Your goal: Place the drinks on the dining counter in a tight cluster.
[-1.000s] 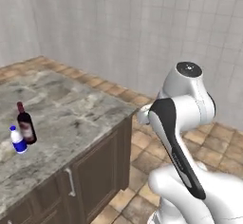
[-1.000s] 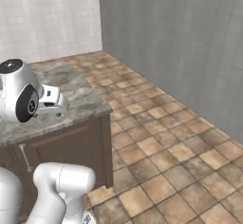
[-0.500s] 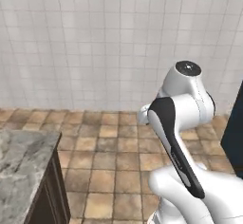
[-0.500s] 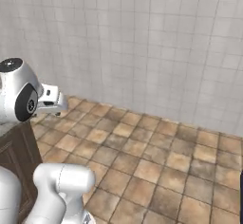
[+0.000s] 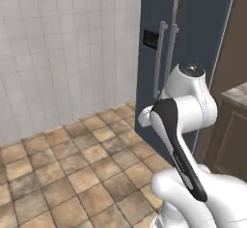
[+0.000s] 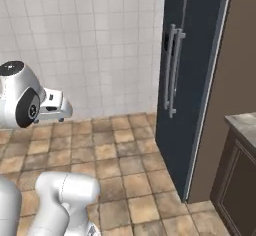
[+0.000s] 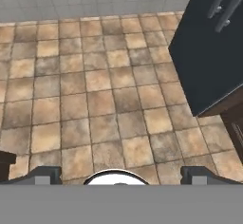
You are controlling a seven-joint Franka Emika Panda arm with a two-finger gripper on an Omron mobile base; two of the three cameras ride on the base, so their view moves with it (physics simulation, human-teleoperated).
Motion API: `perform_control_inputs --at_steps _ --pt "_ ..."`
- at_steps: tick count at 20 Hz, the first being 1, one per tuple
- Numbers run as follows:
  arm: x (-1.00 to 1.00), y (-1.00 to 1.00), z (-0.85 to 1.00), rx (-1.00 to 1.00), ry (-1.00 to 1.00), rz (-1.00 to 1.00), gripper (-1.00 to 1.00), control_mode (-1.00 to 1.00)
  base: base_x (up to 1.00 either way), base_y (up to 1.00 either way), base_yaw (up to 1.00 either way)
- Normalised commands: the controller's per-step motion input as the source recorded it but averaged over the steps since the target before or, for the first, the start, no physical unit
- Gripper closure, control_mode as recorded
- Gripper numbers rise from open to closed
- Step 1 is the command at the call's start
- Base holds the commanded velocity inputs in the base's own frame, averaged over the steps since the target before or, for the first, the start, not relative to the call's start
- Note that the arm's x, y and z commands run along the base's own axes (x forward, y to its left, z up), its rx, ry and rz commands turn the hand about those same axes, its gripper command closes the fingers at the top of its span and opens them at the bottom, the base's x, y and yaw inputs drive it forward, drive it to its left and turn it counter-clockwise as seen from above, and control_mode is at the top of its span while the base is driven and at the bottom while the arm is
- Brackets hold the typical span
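While its gripper (image 7: 121, 173) stood open and empty, the robot faced a dark refrigerator (image 6: 192, 80) at two o'clock, needing to find the drinks.

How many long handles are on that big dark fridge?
2. Both run upright, side by side along the middle of the dark fridge: the left handle and the right handle. Any handles lower down or on hidden sides cannot be judged.
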Motion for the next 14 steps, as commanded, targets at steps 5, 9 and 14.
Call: perform_control_inputs --at_steps 5,9,14 --pt "0.00 0.00 0.00 0.00 0.00 0.00 -1.00 1.00 0.20 0.19 -0.90" --pt "0.00 0.00 0.00 0.00 0.00 0.00 -1.00 1.00 0.29 0.01 -0.83" --pt "0.00 0.00 0.00 0.00 0.00 0.00 -1.00 1.00 0.41 -0.28 -0.71"
